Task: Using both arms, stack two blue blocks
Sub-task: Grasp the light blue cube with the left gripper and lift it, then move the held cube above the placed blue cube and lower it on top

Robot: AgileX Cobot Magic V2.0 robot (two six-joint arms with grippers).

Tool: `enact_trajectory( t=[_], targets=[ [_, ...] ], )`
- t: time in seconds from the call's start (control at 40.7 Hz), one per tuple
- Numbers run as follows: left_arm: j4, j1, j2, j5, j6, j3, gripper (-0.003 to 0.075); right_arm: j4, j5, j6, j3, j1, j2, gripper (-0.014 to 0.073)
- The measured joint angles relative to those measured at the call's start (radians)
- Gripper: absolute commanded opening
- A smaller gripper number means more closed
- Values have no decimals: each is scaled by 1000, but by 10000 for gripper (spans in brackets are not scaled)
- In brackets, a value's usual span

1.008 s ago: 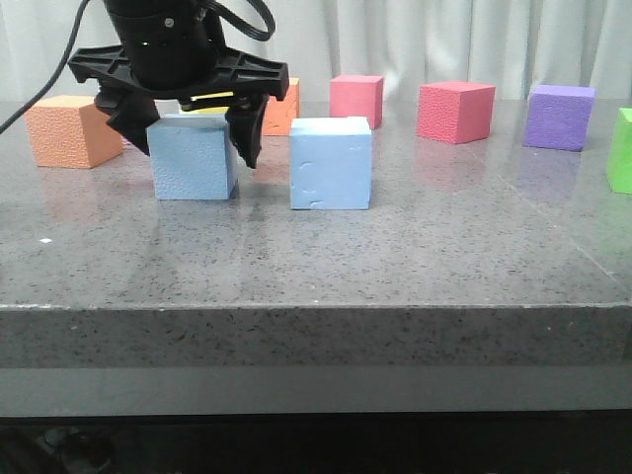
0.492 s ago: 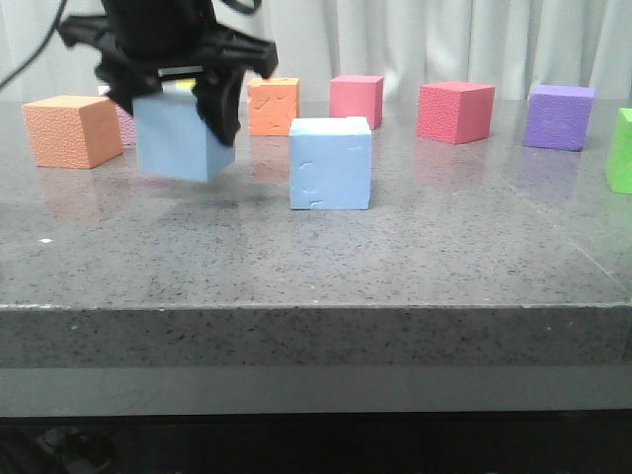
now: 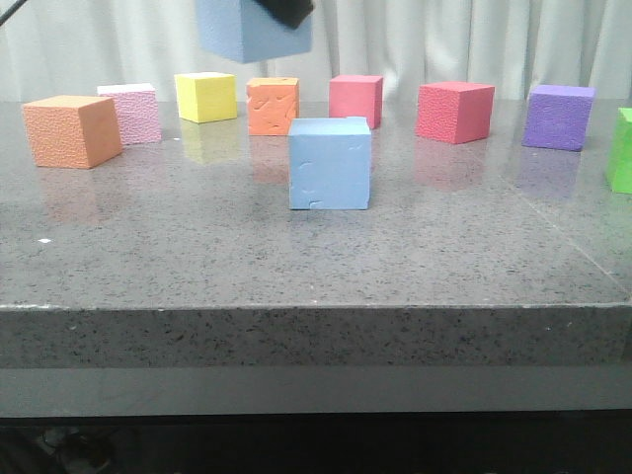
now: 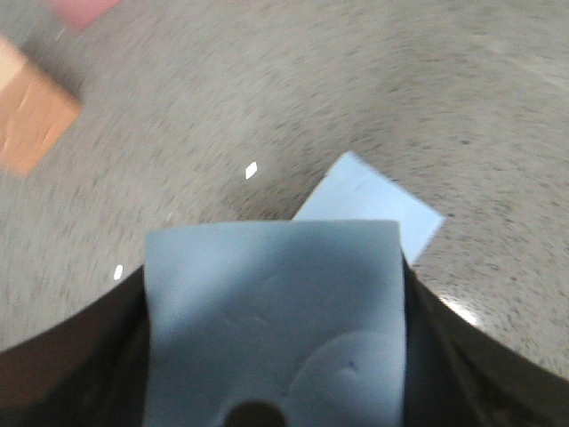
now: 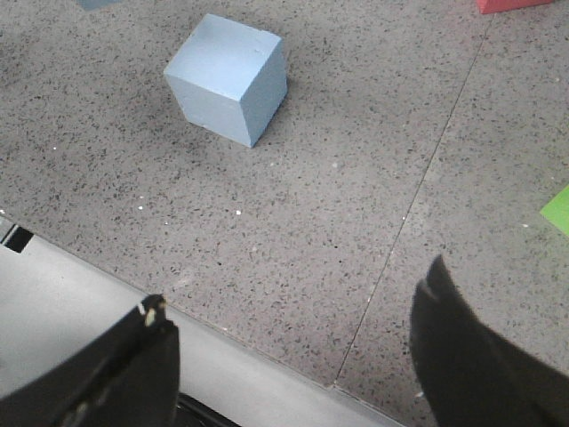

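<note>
My left gripper is shut on one light blue block and holds it high above the table, up and a little left of the second blue block. In the front view only a black jaw tip shows beside the held block, at the top edge. In the left wrist view the held block fills the space between the jaws, and the second block lies below and beyond it. The second block stands alone on the table. My right gripper is open and empty over the table's front edge.
A row of cubes stands at the back: orange, pink, yellow, orange, pink-red, red, purple. A green cube is at the right edge. The grey stone table ends at the front.
My left gripper has lifted the blue block off the table, up and to the right, nearly out of the front view. The second blue block has not moved.
</note>
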Motion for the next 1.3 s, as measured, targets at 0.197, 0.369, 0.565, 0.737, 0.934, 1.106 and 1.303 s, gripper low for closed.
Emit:
enact_trajectory(
  t=[0.197, 0.369, 0.565, 0.737, 0.934, 1.106, 1.303],
  targets=[
    [-69, 0, 0, 16, 227, -4, 314, 0, 0, 0, 0, 0, 0, 547],
    [-150, 0, 32, 41, 373, -25, 314, 0, 0, 0, 0, 0, 0, 547],
    [-187, 0, 121, 124, 418, -125, 314, 0, 0, 0, 0, 0, 0, 547],
    [-240, 4, 207, 200, 454, -227, 314, 0, 0, 0, 0, 0, 0, 547],
    [-314, 42, 248, 208, 480, -283, 314, 0, 0, 0, 0, 0, 0, 547],
    [-320, 58, 255, 208, 519, -285, 314, 0, 0, 0, 0, 0, 0, 547],
    [-320, 58, 255, 208, 551, -287, 315, 0, 0, 0, 0, 0, 0, 547]
  ],
)
